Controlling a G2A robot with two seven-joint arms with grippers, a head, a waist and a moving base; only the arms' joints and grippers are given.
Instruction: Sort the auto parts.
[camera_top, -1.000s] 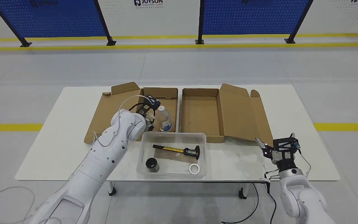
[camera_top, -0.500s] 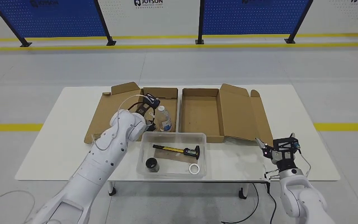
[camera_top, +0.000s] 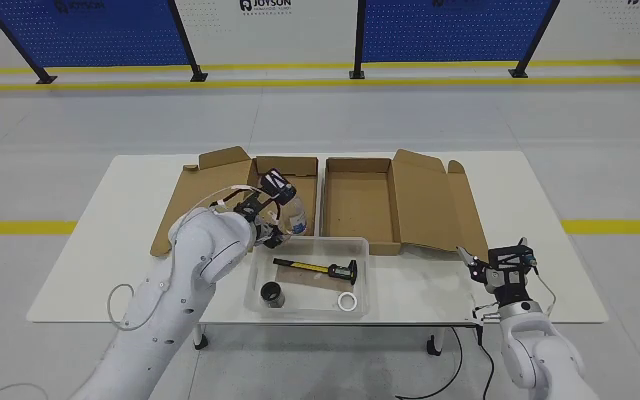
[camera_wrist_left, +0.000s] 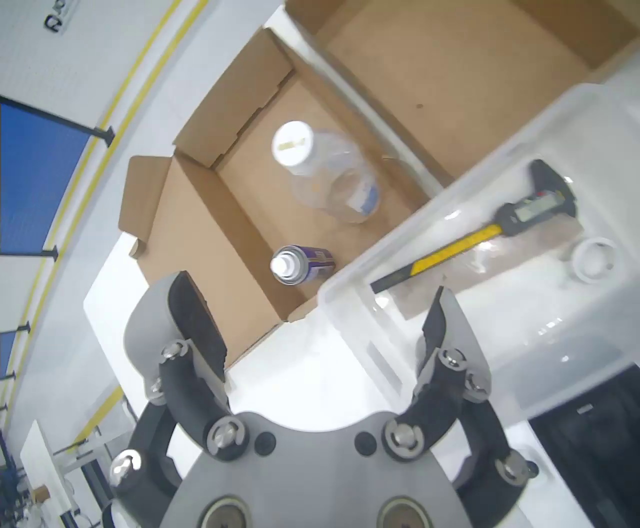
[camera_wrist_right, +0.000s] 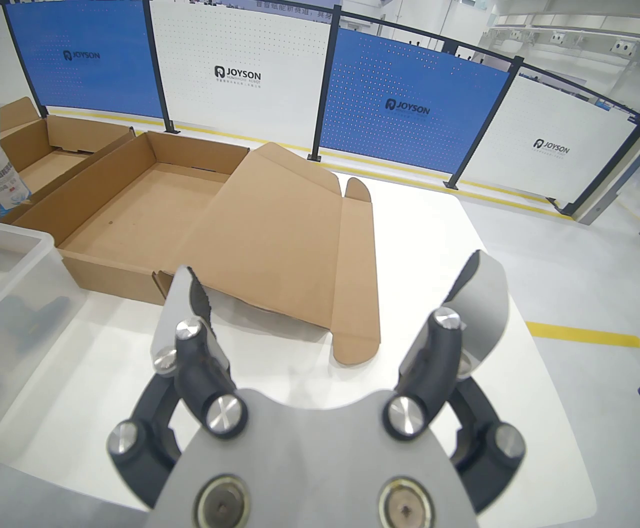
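A clear plastic bin (camera_top: 262, 282) near the table's front holds a yellow and black caliper (camera_top: 320, 268), a black cylinder (camera_top: 272, 294) and a white ring (camera_top: 347, 301). The left cardboard box (camera_top: 305, 168) holds a clear bottle with a white cap (camera_wrist_left: 320, 172) and a small purple spray can (camera_wrist_left: 300, 264). My left gripper (camera_wrist_left: 315, 320) hangs open and empty above the bin's corner beside that box. My right gripper (camera_wrist_right: 335, 290) stands open and empty over the table's front right, short of the right box (camera_wrist_right: 125, 220). The caliper (camera_wrist_left: 475, 235) and the ring (camera_wrist_left: 595, 252) also show through the bin wall.
The right cardboard box (camera_top: 360, 205) lies open with its lid flap (camera_top: 432, 205) spread toward the right. The left box's flap (camera_top: 185, 210) spreads to the left. Bare white table (camera_top: 110, 250) lies at the far left and at the right end.
My left arm has drawn back from the left box toward the bin, and its gripper has risen away from the bottle. The right arm has not moved.
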